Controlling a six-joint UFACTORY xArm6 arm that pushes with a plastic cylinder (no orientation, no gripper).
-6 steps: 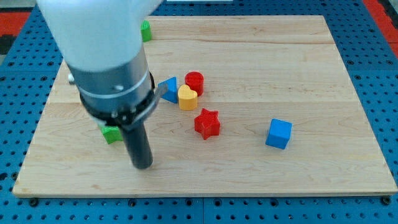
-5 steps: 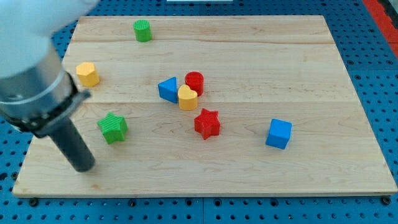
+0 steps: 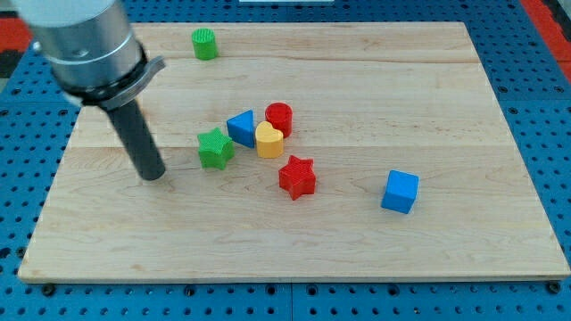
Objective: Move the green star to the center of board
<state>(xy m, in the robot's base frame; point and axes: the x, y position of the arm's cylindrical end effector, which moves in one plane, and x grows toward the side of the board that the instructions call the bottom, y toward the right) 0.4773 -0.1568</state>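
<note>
The green star lies on the wooden board, left of the middle, close beside the blue triangular block. My tip rests on the board to the star's left, a short gap away and slightly lower in the view. The rod rises toward the view's top left, into the grey arm body.
A yellow heart and a red cylinder sit right of the blue triangular block. A red star lies below them. A blue cube is at the right. A green cylinder stands near the top edge.
The green star has moved right and up, from the left part of the board to beside the blue triangular block. My tip has moved right and up behind it. The arm now hides the yellow hexagonal block.
</note>
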